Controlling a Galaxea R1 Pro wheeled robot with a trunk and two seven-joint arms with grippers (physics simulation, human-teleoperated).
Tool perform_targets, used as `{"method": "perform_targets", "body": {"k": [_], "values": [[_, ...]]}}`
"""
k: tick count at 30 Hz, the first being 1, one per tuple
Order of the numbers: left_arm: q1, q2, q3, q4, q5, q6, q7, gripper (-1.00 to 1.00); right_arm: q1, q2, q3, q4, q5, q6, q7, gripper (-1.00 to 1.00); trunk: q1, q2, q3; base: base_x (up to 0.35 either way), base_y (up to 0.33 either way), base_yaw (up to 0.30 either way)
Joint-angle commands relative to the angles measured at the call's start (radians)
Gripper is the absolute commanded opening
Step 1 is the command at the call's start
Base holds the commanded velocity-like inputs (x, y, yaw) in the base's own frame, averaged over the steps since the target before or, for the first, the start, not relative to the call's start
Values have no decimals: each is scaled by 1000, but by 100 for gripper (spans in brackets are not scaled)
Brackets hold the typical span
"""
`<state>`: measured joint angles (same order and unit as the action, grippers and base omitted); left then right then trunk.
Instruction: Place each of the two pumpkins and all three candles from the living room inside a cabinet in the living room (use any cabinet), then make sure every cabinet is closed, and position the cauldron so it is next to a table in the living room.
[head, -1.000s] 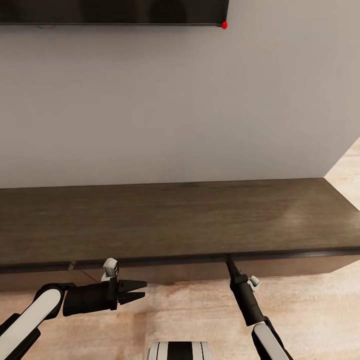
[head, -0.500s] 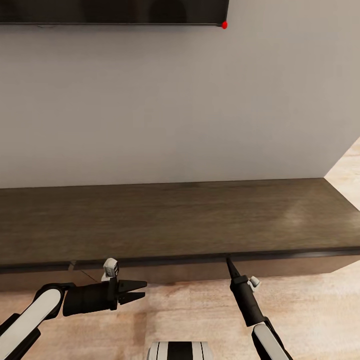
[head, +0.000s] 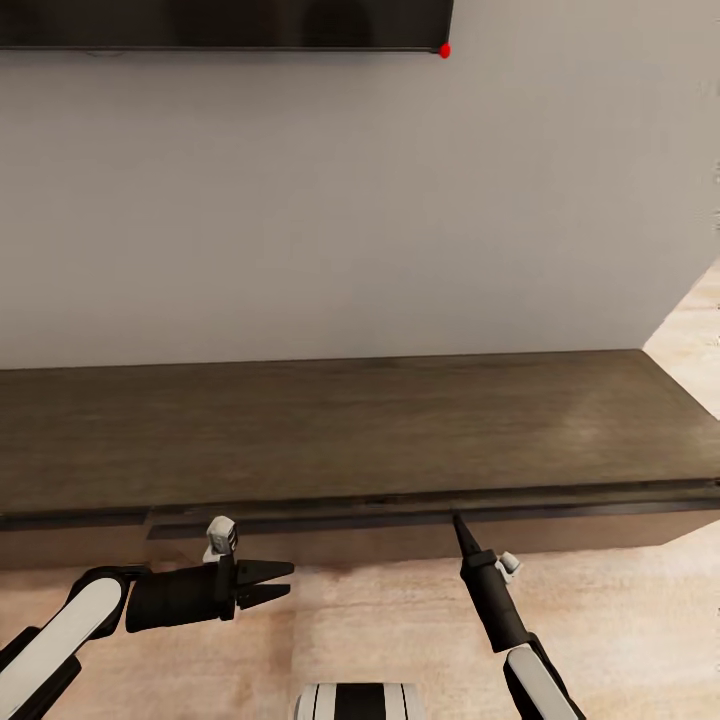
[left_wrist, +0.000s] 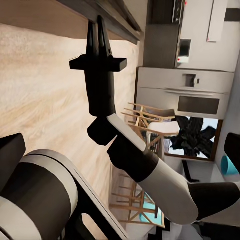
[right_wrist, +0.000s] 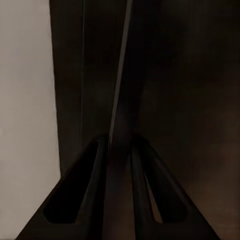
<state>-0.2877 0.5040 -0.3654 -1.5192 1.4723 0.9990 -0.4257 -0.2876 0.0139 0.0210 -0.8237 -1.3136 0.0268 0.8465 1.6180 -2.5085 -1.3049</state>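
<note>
Cabinet (head: 350, 430) straight ahead in the head view, long and dark brown, running right across below the grey wall (head: 350, 220), with the bottom edge of the TV (head: 220, 25) just peeking in at the top and a small red light (head: 445, 50) at its corner. A thin dark gap shows along the front, between the top slab and the drawer front (head: 400, 540), so that drawer stands slightly out. My right arm (head: 495, 610) reaches up from the wood-plank floor (head: 380, 630), and my right jaws point straight at the top lip of that drawer front, tips touching it. My left arm (head: 170, 598) lies low over the floor, well apart from the cabinet; my left jaws point sideways toward the right arm, parted a little, nothing between them. Over to the left wrist view: I see my right arm (left_wrist: 100, 85) from the side, its two fingers (left_wrist: 92, 40) drawn close together and meeting the cabinet's front edge (left_wrist: 112, 17), with pale kitchen units (left_wrist: 197, 102) and wooden chairs (left_wrist: 145, 120) far beyond. Now the right wrist view: very dark, but my two fingers (right_wrist: 90, 190) sit either side of a thin upright strip (right_wrist: 120, 90), the drawer front's lip, pinched narrowly onto it, dark wood all round and a pale surface (right_wrist: 25, 100) off to one side.
</note>
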Motion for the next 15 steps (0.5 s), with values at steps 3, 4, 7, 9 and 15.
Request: {"method": "perform_targets", "body": {"k": [3, 4, 7, 9, 15], "values": [[-1, 1, -2, 1, -4, 0, -7, 100, -1, 0, 4, -2, -12, 4, 17, -100, -1, 0, 0, -307, 0, 0], [-1, 1, -2, 1, -4, 1, -7, 100, -1, 0, 4, -2, -12, 4, 17, -100, -1, 0, 0, -327, 0, 0], [-1, 1, -3, 1, -4, 1, -7, 100, -1, 0, 5, -2, -12, 4, 17, -100, -1, 0, 0, -333, 0, 0], [-1, 1, -3, 1, -4, 1, -7, 100, -1, 0, 5, -2, -12, 4, 17, -100, -1, 0, 0, -318, 0, 0], [-1, 1, -3, 1, -4, 1, -7, 100, -1, 0, 4, -2, -12, 4, 17, -100, -1, 0, 0, -196, 0, 0]]}}
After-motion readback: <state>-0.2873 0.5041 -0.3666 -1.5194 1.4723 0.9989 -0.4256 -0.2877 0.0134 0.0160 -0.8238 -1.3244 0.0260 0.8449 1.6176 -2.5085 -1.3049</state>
